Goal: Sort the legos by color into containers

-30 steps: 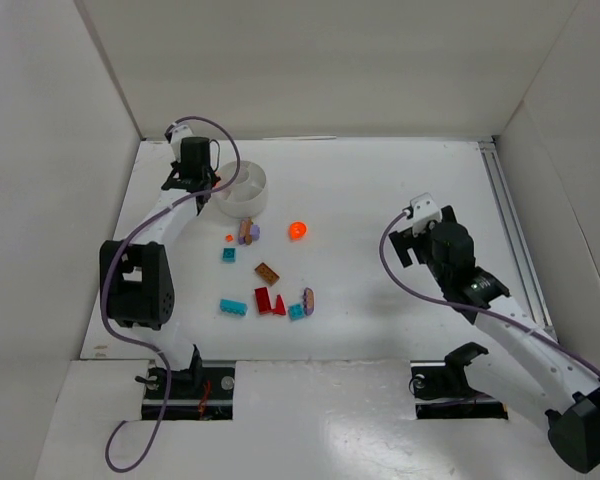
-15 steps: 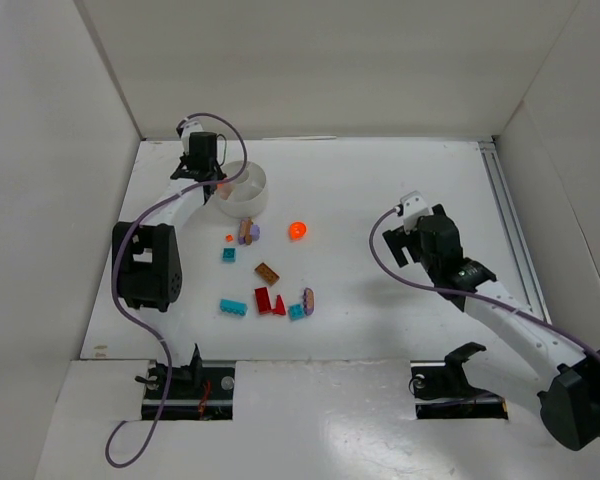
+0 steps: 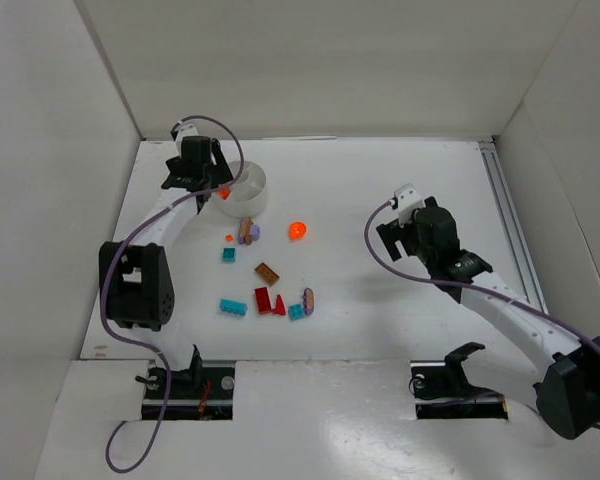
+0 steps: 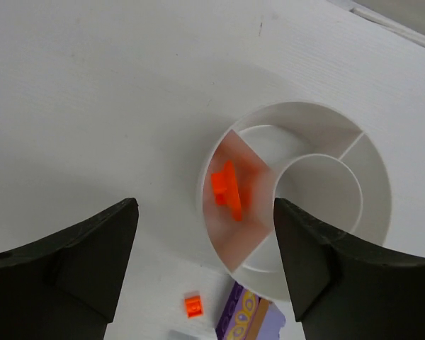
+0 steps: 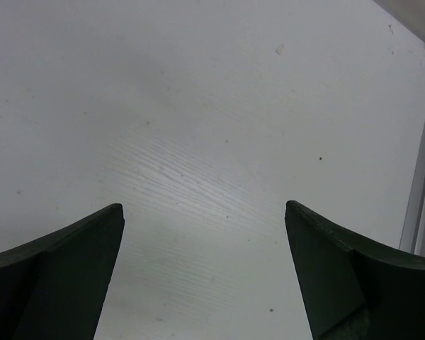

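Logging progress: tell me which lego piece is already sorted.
The bright orange plastic piece lying in an outer compartment of the small white round plastic dish; every other piece lies loose on the table.

A flat white table with faint wood grain (image 3: 380, 190) is boxed by plain white panel walls (image 3: 320, 60) at its back, left and right edges. A slim silver metal rail (image 3: 508, 210) runs along the right edge; a glossy white board (image 3: 320, 420) covers the near edge.

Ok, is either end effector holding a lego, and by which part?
Neither. The left end effector is open above the dish, an orange lego lying loose in one compartment; the right end effector is open too.
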{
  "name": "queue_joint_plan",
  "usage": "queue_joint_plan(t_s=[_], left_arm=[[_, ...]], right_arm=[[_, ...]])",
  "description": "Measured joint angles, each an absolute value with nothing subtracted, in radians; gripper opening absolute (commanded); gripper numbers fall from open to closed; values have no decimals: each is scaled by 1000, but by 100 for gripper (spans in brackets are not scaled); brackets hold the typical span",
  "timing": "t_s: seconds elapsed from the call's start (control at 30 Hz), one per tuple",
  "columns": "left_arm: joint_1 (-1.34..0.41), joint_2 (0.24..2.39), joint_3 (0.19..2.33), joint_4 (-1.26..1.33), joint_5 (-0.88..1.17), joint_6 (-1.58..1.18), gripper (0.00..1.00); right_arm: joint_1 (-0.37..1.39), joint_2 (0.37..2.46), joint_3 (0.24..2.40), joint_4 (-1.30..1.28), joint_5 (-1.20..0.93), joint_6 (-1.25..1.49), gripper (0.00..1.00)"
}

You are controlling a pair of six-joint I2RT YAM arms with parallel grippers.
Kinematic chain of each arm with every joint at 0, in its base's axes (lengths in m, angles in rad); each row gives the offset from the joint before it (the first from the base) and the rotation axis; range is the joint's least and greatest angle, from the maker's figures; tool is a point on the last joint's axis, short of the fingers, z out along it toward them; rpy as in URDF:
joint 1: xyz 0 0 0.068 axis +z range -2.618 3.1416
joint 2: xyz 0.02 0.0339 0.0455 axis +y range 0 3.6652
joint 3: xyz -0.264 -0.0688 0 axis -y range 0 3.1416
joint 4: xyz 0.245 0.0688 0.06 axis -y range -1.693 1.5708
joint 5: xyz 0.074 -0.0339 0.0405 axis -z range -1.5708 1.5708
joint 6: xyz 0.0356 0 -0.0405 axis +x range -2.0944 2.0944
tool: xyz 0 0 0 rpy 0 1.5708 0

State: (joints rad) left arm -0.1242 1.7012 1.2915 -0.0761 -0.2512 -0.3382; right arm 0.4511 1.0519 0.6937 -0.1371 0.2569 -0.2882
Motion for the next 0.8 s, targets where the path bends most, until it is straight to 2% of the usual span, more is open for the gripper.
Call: queue_joint_plan(t_s=[0.07, 0.1, 0.23, 0.3, 0.33, 0.4, 0.47, 0.63, 0.8], left_arm=[[-124, 1645, 1269, -78, -242, -338, 74], [-124, 1620, 1262, -76, -236, -339, 76], [-135, 1510, 1194, -60, -220, -361, 100], [-152, 1433, 1119, -62, -213, -389, 100], [-165, 1391, 1076, -64, -209, -406, 100], [-189, 1297, 978, -68, -200, -447, 100], [-207, 1200, 881, -71, -186, -496, 100], [-240, 972, 703, -115, -187, -630, 100], [-278, 800, 598, -142, -188, -721, 100]], right_arm=[[451, 1079, 705, -117, 224, -287, 96], [451, 1095, 710, -105, 205, -286, 91], [451, 1210, 757, -59, 97, -273, 85], [455, 1296, 812, -49, 47, -259, 81], [459, 1345, 850, -43, 25, -250, 76], [472, 1440, 926, -28, -6, -228, 74], [497, 1541, 1013, -19, -34, -200, 66], [557, 1816, 1227, 41, -119, -79, 61], [585, 2023, 1335, 86, -208, 38, 61]])
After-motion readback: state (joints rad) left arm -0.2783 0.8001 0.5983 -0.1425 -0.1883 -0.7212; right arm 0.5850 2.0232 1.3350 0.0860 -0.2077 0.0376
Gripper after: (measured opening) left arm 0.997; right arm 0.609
